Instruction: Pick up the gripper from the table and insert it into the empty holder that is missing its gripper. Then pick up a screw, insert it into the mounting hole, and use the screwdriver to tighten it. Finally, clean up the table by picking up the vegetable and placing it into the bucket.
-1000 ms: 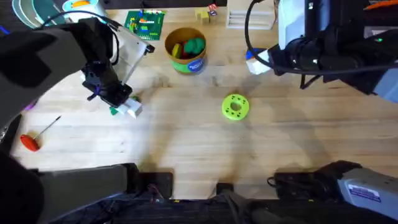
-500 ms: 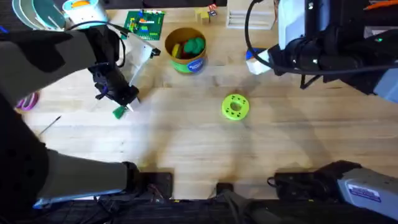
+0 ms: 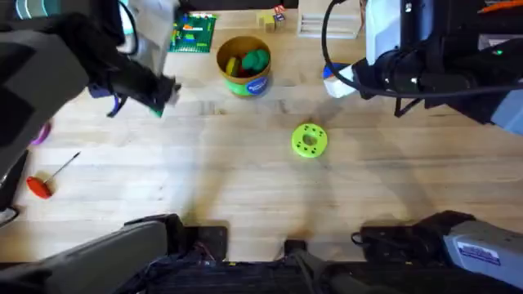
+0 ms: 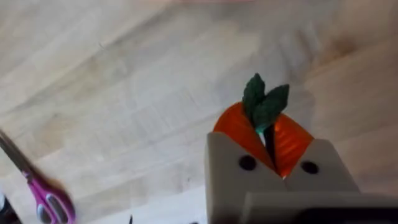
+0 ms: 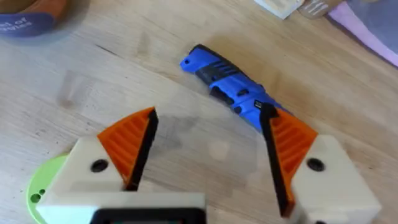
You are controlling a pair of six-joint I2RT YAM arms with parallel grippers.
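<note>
Two orange pads of the left gripper [image 4: 268, 144] are pressed together on the vegetable [image 4: 264, 106], whose dark green leafy tips poke out past the fingertips above bare wood. From overhead, that gripper [image 3: 159, 98] hangs over the far left part of the table [image 3: 245, 188], with a speck of green at its tip, to the left of the bucket [image 3: 243, 65]. The bucket stands at the far middle and already holds a rounded green toy [image 3: 256, 59] along with red and yellow pieces. Near the table's centre lies a lime-green disc [image 3: 309, 140] with small holes. The right gripper [image 5: 208, 155] is spread wide, its two orange ribbed pads well apart, and a blue utility knife lies on the wood just beyond them; the disc's edge shows beside one white finger block. A red-handled screwdriver [image 3: 45, 180] rests at the left edge, and pink-handled scissors [image 4: 37, 190] lie on the wood nearby.
</note>
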